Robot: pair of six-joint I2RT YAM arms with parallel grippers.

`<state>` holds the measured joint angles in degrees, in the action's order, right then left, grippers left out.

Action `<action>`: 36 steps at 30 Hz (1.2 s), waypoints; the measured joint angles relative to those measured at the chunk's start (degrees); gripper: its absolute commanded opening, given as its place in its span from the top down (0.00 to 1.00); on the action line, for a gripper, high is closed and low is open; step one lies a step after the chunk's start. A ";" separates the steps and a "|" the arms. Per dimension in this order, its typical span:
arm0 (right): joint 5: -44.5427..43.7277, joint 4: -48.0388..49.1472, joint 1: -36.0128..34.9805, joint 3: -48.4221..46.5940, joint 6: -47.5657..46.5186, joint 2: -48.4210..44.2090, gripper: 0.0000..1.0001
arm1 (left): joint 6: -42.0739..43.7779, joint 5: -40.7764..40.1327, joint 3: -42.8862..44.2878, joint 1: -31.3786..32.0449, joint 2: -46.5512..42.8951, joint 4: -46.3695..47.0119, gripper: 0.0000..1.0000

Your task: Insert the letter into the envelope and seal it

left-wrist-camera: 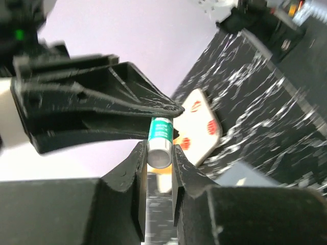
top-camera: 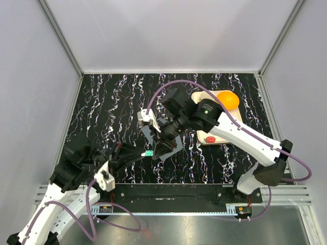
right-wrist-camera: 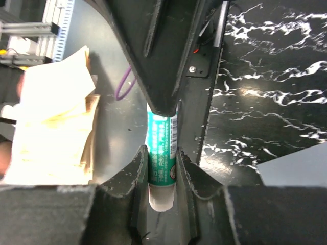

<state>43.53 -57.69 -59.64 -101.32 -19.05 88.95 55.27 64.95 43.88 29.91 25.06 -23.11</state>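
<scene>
Both grippers hold one green glue stick (top-camera: 148, 152) above the table's near middle. My left gripper (left-wrist-camera: 159, 153) is shut on its silver end (left-wrist-camera: 159, 151); it reaches in from the left in the top view (top-camera: 142, 153). My right gripper (right-wrist-camera: 162, 158) is shut on the stick's white end (right-wrist-camera: 162, 191), coming from the upper right (top-camera: 156, 148). The dark slate-grey envelope (top-camera: 173, 151) lies flat under the right gripper, mostly hidden by it; a corner shows in the right wrist view (right-wrist-camera: 299, 171). The letter is not in view.
A cream strawberry-printed tray (top-camera: 212, 137) lies at the right with an orange ball (top-camera: 228, 99) at its far end. A stack of pale paper (right-wrist-camera: 51, 117) shows beyond the table's near edge in the right wrist view. The metal rail (top-camera: 168, 209) runs along the front.
</scene>
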 measured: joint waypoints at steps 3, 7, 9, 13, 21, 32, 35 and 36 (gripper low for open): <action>2.45 -1.81 0.94 0.09 2.08 1.53 1.00 | 23.65 1.68 -2.47 0.17 -0.66 -4.07 1.00; 3.06 -3.76 1.68 1.49 4.26 2.62 1.00 | 43.06 2.93 -6.58 0.22 -0.48 -5.44 0.95; 3.10 -4.22 1.84 2.36 5.14 2.69 1.00 | 48.15 3.82 -8.13 0.26 0.00 -4.79 0.79; 3.19 -4.61 2.08 2.60 5.86 2.67 1.00 | 53.29 4.09 -9.51 0.37 -0.20 -3.10 0.55; -1.33 -3.89 3.52 -1.46 1.90 1.05 1.00 | 30.75 -9.14 -2.29 0.04 -4.87 -8.96 0.42; -17.73 0.26 2.16 -3.34 -7.76 -6.45 1.00 | -52.37 -14.82 5.31 -0.46 8.66 -2.25 0.37; -20.74 0.39 -1.14 -3.17 -10.64 -6.45 1.00 | -69.22 -13.60 1.29 -0.63 9.22 5.40 0.36; -21.46 0.42 -1.97 -3.10 -11.32 -6.45 1.00 | -73.64 -13.31 0.55 -0.63 9.35 7.78 0.36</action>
<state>22.06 -57.28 -61.60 -104.42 -30.37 82.50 -18.37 51.64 44.42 29.28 34.41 -15.33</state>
